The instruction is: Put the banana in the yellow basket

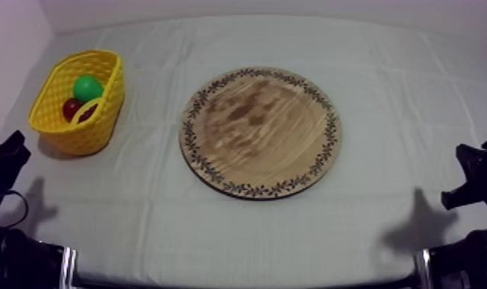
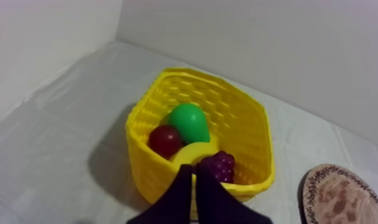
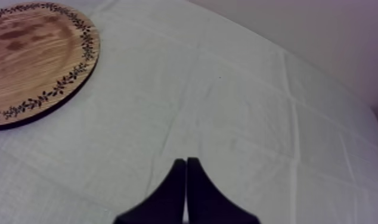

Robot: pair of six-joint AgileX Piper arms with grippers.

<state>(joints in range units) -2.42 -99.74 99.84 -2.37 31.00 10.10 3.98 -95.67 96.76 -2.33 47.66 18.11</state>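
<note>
Top view first: one round wooden board (image 1: 258,131) lies in the middle of the table (image 1: 385,69), and one yellow basket (image 1: 101,127) stands well apart from it, out at about ten o'clock from the board. Counting what lies in the basket from the left wrist view, I make it four toy fruits: one banana (image 2: 194,154), one green pear (image 2: 189,122), one small red fruit (image 2: 165,140) and one bunch of grapes (image 2: 220,165). Two arms, one at each side. The left gripper (image 2: 194,174) is raised at about eight o'clock of the table, near the basket and pointing toward it. Its two black fingers lie pressed together in a narrow wedge with nothing between them. The right gripper (image 3: 186,164) sits low at about four o'clock, over the grey-white cloth, well apart from the board's patterned rim. Its fingers too lie flat against each other, gripping nothing. The banana is inside the basket rather than on the board. It is a plain pale-yellow curve lying low by the near wall, with the red fruit touching it on one side, the grapes just beside it on the other and the pear behind it.
</note>
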